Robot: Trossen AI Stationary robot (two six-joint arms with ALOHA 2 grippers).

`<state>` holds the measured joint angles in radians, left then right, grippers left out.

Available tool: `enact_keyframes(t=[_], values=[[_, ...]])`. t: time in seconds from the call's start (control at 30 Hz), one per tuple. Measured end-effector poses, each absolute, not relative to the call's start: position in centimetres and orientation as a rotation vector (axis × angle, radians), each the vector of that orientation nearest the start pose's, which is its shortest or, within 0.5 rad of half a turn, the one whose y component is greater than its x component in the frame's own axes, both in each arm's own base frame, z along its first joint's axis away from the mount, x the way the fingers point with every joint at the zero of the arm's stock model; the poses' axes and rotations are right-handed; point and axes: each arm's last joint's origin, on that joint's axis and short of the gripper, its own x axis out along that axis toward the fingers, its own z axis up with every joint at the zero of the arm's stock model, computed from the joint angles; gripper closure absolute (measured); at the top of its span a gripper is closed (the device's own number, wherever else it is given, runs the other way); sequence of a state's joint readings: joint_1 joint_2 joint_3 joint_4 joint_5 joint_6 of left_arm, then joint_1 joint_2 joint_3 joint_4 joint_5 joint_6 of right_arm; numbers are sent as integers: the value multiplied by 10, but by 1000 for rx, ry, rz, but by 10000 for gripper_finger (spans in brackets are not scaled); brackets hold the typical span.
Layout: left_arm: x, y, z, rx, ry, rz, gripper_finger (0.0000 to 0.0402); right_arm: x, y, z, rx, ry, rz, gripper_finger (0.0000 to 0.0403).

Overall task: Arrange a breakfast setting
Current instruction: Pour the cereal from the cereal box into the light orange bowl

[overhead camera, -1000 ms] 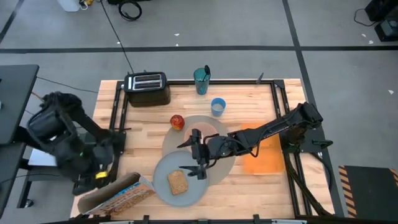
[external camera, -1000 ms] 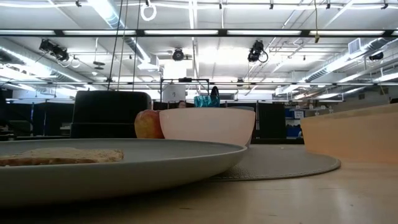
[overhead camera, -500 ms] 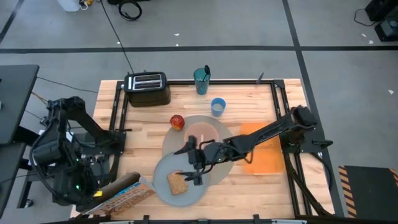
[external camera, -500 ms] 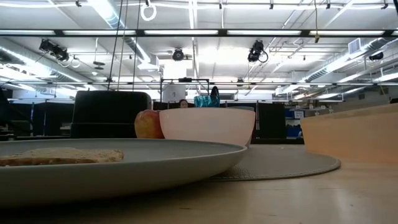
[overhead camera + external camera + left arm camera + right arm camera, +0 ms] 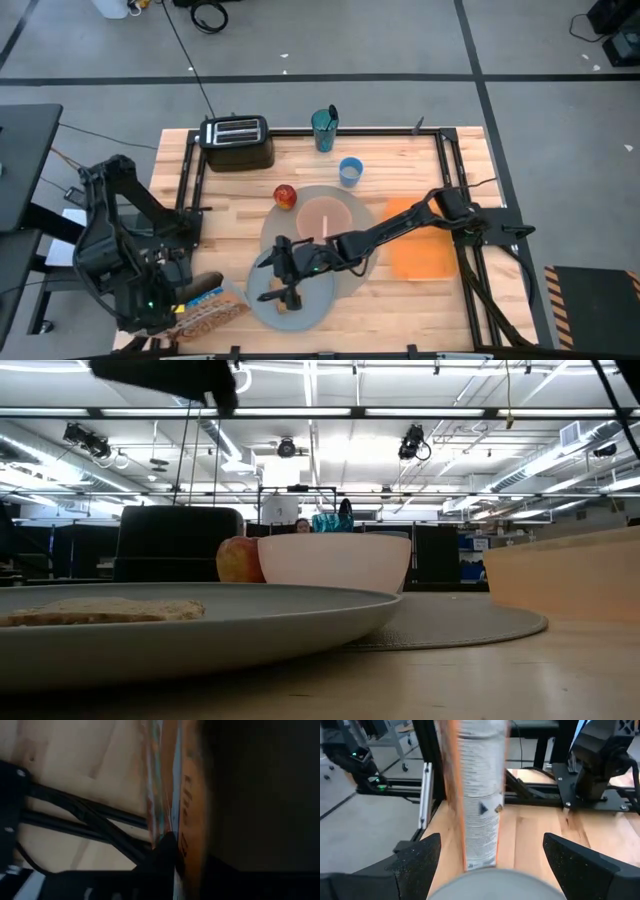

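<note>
The cereal box (image 5: 218,306) stands upright at the table's near left corner. My left gripper (image 5: 197,290) points down at its left part, shut on it. A toast slice (image 5: 100,610) lies on the grey plate (image 5: 322,297), which overlaps the round placemat (image 5: 368,232). My right gripper (image 5: 270,280) hovers open over the plate, level, pointing toward the box (image 5: 479,795), and hides the toast from above. On the placemat stands the pink bowl (image 5: 325,215). The red apple (image 5: 285,195) and the light-blue cup (image 5: 350,172) stand on the table beyond it. My left gripper comes at the cereal box from above, pointing steeply down, at a thin cardboard edge (image 5: 170,827) of its left part. One dark finger (image 5: 164,851) shows against that edge; the gripper itself hides the other side. The box stands upright on the table.
A black toaster (image 5: 238,140) and a teal cup (image 5: 324,130) stand at the far edge. An orange mat (image 5: 422,252) lies to the right, under my right arm. Black frame rails (image 5: 190,200) run along the table's left and right sides.
My right gripper has gone from over the placemat toward the table's left and near edge, sinking, and now hangs over the plate and toast, open throughout. My left arm has come down and toward the near edge onto the cereal box.
</note>
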<state>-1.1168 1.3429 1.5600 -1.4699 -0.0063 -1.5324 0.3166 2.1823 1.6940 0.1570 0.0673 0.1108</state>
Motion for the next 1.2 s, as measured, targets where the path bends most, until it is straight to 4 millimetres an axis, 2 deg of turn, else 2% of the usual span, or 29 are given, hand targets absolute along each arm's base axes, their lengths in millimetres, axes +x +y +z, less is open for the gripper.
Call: enact_keyframes(t=[0.17,0.37,0.43,0.5,0.6,0.7,0.8,0.9,1.0,1.2], values=[[93,-193,403,-633,1488,-16,396,494,155,224,49,338,254,44],[88,-183,443,-684,1421,-184,398,491,155,233,63,361,281,46],[89,-178,451,-694,1382,-194,398,482,154,245,83,414,316,45],[92,-174,456,-688,1328,-197,398,468,151,266,108,466,349,45],[99,-168,458,-638,1233,-190,398,440,145,301,119,555,358,47],[110,-162,459,-569,1165,-187,398,413,142,326,91,615,309,50],[121,-154,458,-499,1125,-193,398,395,138,348,75,603,269,52],[131,-146,459,-432,1086,-202,398,387,133,364,77,549,239,52],[141,-139,460,-382,1043,-214,398,388,128,368,78,524,208,52],[155,-123,460,-335,1002,-171,398,401,129,352,174,570,316,52]])
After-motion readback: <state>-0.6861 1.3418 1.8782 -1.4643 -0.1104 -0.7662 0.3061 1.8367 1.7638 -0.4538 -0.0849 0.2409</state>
